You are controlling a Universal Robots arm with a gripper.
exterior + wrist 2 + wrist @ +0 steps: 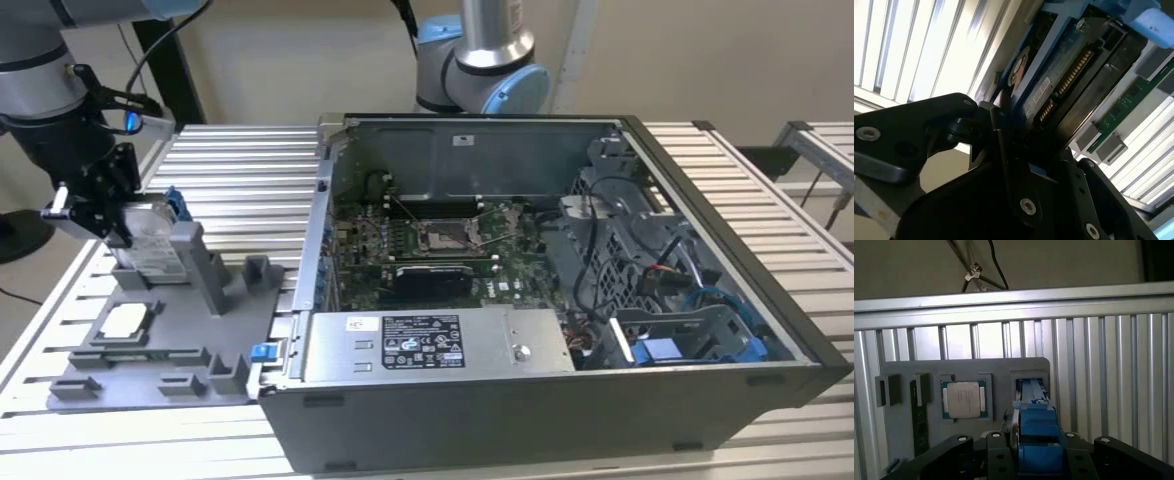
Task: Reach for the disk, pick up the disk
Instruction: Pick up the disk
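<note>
Gripper (1037, 456) clamped on disk (1038, 426), upright in grey holder (999, 366) slot; chip (963, 399) in holder's recess.

my arm (38, 95) comes down at the exterior view's left, wrist tipped, gripper (118, 222) pointing down. in the second wrist view my fingers (1000, 150) sit either side of the disk (1054, 85), clamped against its faces.

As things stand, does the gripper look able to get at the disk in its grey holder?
Likely yes. The gripper is right at the disk, which stands upright in the grey holder with its top edge exposed; nothing sits between them in the exterior view.
</note>
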